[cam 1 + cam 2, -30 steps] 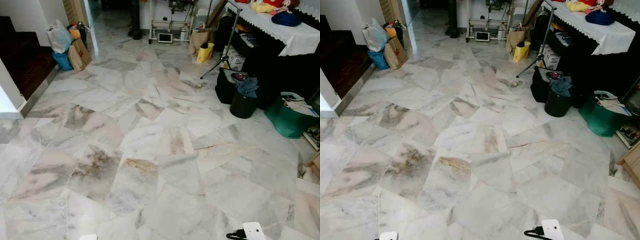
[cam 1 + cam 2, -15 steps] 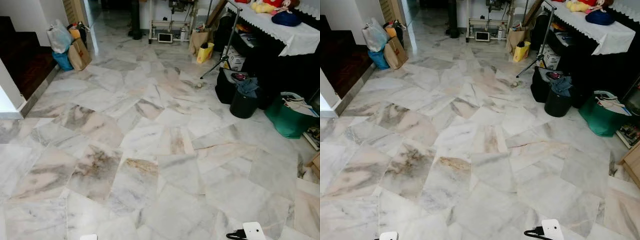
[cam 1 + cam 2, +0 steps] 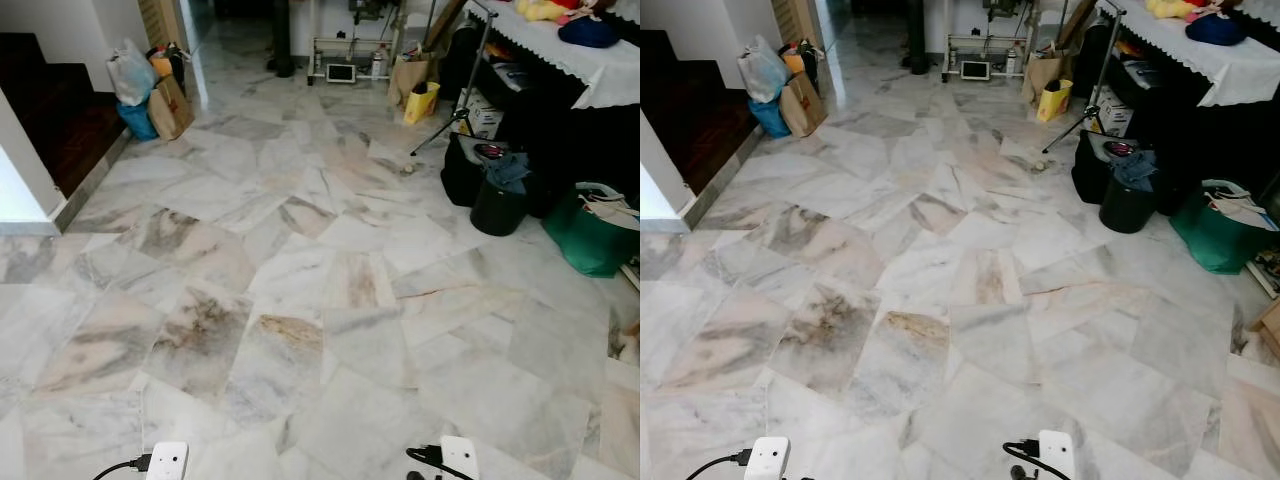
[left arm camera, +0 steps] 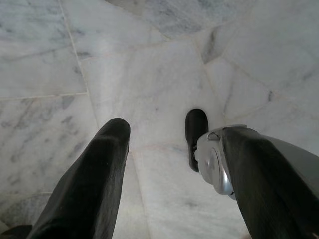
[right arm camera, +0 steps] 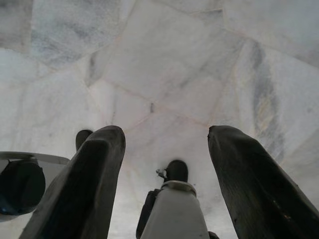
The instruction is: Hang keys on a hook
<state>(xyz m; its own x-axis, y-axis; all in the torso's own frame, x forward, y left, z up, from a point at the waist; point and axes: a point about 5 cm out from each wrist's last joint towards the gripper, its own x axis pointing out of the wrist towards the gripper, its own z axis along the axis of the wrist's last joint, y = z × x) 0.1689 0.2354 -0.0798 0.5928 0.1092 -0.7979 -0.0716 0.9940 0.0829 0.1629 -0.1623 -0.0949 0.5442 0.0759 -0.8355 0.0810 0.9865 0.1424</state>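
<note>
At the bottom edge of the head views, the white wrist units of the left arm point(image 3: 167, 461) and right arm point(image 3: 458, 456) hang low, each trailing a black cable. In the wrist views both point down at the marble floor point(image 3: 320, 300): the left gripper point(image 4: 174, 149) has its two black fingers spread with nothing between them, and the right gripper point(image 5: 167, 164) is likewise spread and holding nothing.

No keys or hook can be made out in any view, so their place and long axis cannot be told.

The floor's middle is a wide open stretch of pale veined slabs running up the frame. Its left edge is a white wall corner point(image 3: 22, 185) at mid-left, with dark stairs point(image 3: 55, 110) above it. At the upper left stand several bags point(image 3: 150, 85). The right edge is crowded: a green bag point(image 3: 590, 235), a black bin point(image 3: 497, 205), and a table with a white cloth point(image 3: 590, 65) at the upper right. A yellow bag point(image 3: 421, 101) and a low rack point(image 3: 350, 65) sit at the top centre.
</note>
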